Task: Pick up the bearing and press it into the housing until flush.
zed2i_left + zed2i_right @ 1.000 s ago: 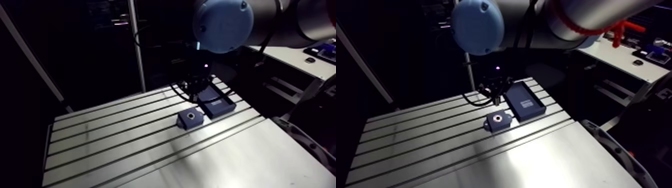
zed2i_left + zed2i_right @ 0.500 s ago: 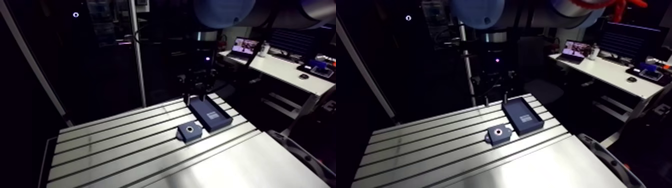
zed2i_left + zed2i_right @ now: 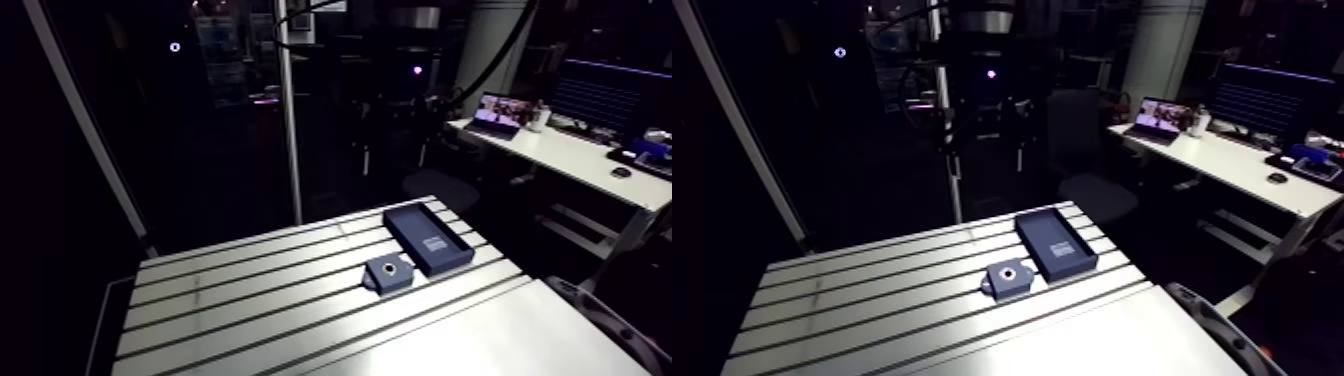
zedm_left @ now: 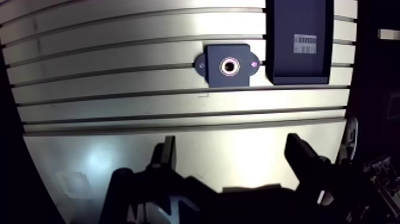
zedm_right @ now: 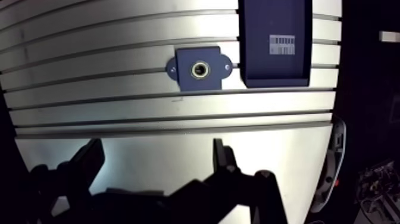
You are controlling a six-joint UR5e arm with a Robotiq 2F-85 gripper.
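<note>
On table (image 4: 119, 137), housing (image 4: 226, 65) just beside dark tray (image 4: 297, 65) — label (image 4: 305, 43) inside; fingers (image 4: 300, 158) spread apart.

I read the counter (image 4: 178, 149) as bare brushed metal: smooth and silvery, with broad, soft glare. The housing (image 4: 211, 56) looks dark and matt, either plastic or coated metal; I cannot tell which. The ring (image 4: 228, 65) in its bore shines like polished metal. The box (image 4: 297, 65) is dark and matt. Its label (image 4: 305, 43) looks like white printed paper.
</note>
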